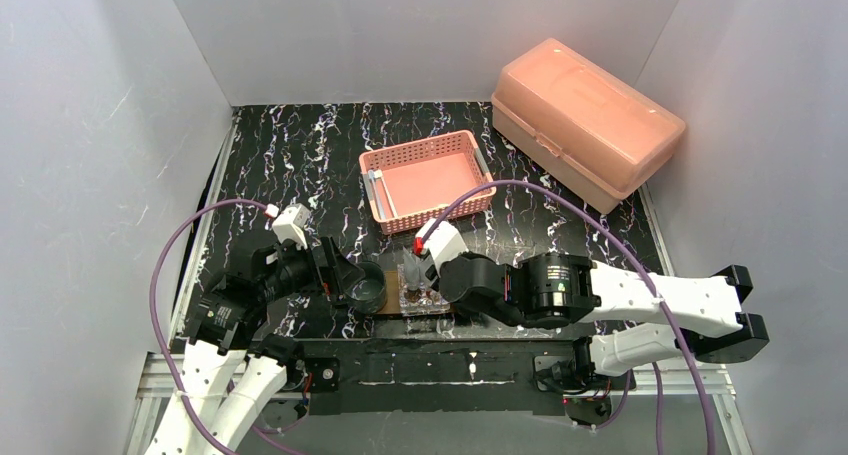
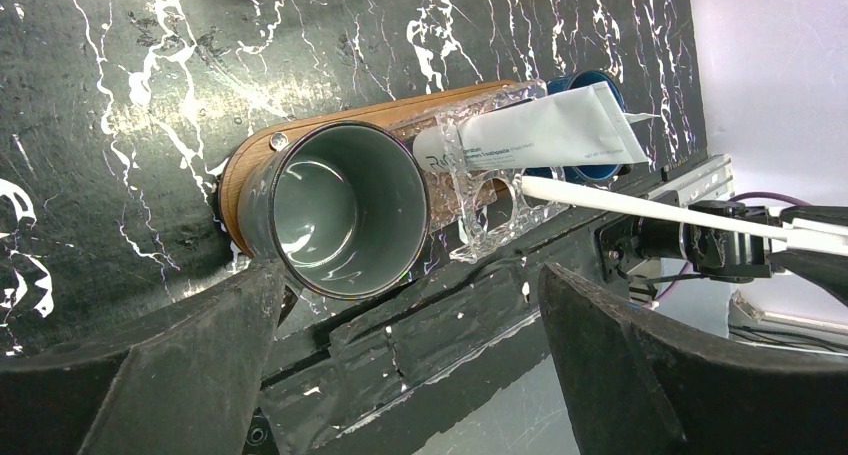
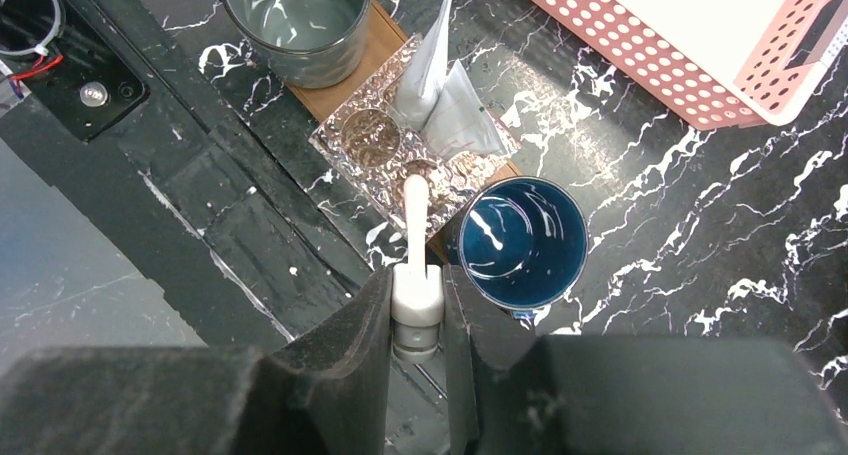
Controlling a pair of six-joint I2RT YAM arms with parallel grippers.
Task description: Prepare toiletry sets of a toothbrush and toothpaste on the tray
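I see the brown tray (image 3: pixel 383 37) carrying a grey-green cup (image 3: pixel 295 20), a faceted glass (image 3: pixel 372 140) holding a toothpaste tube (image 3: pixel 452 110), and a blue mug (image 3: pixel 520 240), with the white toothbrush (image 3: pixel 416 215) held tip-first over the glass.

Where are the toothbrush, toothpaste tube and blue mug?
toothbrush (image 3: pixel 416 225), right wrist view, on its white shaft.
toothpaste tube (image 2: pixel 545 130), left wrist view, on its flat body.
blue mug (image 3: pixel 522 243), right wrist view, on its inside floor.

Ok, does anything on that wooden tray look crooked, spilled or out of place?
Nothing spilled or broken. Nothing is askew: the toothpaste tube in the clear faceted holder stands about upright. The grey cup and the mug are both empty.
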